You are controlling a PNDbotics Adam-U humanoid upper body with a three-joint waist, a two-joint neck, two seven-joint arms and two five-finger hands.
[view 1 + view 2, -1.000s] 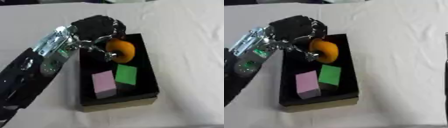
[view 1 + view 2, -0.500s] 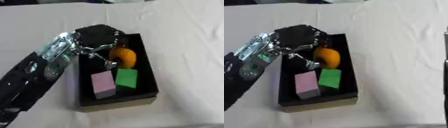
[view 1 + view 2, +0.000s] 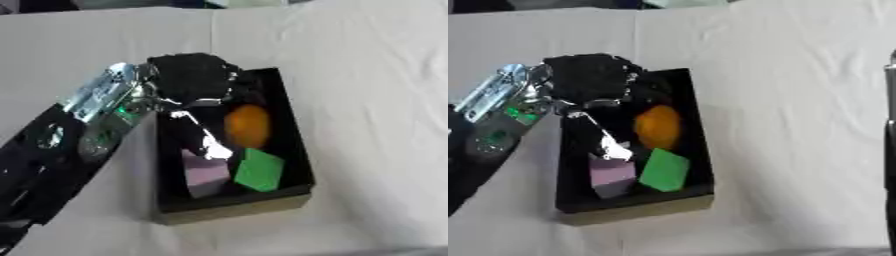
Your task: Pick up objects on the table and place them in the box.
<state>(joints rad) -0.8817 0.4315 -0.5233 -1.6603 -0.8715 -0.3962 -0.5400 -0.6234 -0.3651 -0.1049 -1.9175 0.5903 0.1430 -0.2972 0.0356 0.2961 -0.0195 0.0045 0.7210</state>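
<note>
Box (image 3: 297, 145) holding orange ball (image 3: 247, 125), two blocks; left hand (image 3: 191, 80) spread over far-left rim.

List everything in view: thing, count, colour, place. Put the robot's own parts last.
Box: one, black, centre of the table.
Orange fruit: one, orange, middle of the box.
Green block: one, green, near end of the box, right of the pink block.
Pink block: one, pale pink, near end of the box, left side.
Table: one, covered in white cloth.
Left hand: one, black, over the far end of the box, fingers hard to make out.
Right arm: dark strip at the right edge of the right eye view; hand not in view.
</note>
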